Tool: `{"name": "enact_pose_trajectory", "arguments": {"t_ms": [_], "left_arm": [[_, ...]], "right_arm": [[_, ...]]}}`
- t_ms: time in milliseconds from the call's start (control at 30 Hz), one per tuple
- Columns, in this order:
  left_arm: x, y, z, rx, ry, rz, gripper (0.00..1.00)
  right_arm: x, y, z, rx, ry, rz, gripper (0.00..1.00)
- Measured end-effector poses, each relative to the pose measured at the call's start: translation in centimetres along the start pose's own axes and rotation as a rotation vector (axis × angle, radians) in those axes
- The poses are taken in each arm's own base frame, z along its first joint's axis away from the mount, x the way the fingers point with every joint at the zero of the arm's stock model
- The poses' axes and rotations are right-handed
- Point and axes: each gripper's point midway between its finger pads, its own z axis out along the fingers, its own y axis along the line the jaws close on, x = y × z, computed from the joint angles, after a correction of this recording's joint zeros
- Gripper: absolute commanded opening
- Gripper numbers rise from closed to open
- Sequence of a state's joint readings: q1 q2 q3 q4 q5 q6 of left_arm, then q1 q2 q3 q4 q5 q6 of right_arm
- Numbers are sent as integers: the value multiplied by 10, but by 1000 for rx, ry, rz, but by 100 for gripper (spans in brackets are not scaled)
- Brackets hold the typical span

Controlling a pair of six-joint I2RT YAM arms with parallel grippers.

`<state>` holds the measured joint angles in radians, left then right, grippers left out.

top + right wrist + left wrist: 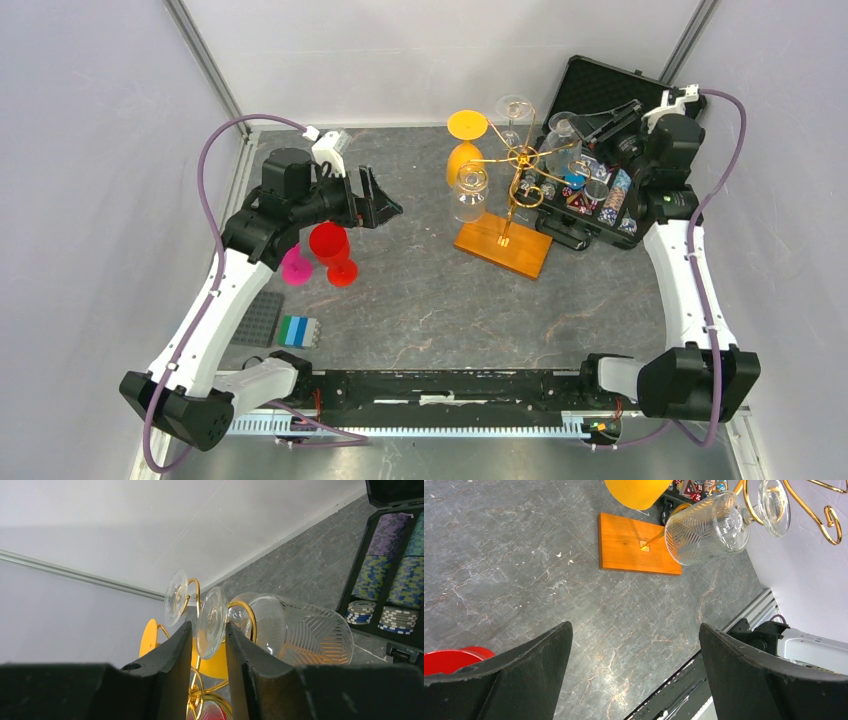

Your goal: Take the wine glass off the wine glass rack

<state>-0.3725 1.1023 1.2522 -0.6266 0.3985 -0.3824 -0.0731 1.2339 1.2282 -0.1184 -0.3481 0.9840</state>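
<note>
A clear wine glass [300,630] is hanging upside down from a gold wire rack [503,246], which is standing upright on its wooden base.

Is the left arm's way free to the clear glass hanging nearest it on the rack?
Probably yes: the left tool is open, and only bare table lies between it and that glass.

Left gripper [635,626]: jaws spread wide. Right gripper [208,625]: reached far forward, jaws narrowed to slim gap.
</note>
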Motion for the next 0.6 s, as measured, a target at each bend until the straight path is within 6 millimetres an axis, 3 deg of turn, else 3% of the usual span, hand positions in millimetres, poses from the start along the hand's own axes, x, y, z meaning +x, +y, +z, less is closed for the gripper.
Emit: {"name": "enact_pose_trajectory", "arguments": {"t_ms": [233,467,600], "left_arm": [[1,1,0,-1,2,-1,100],[4,2,0,-5,7,-3,100],[4,2,-1,-5,4,-3,100]], "right_arm": [[0,-3,4,-44,-45,61,27],[1,-4,5,-67,-63,110,2],[2,-6,5,-62,-66,138,0]]}}
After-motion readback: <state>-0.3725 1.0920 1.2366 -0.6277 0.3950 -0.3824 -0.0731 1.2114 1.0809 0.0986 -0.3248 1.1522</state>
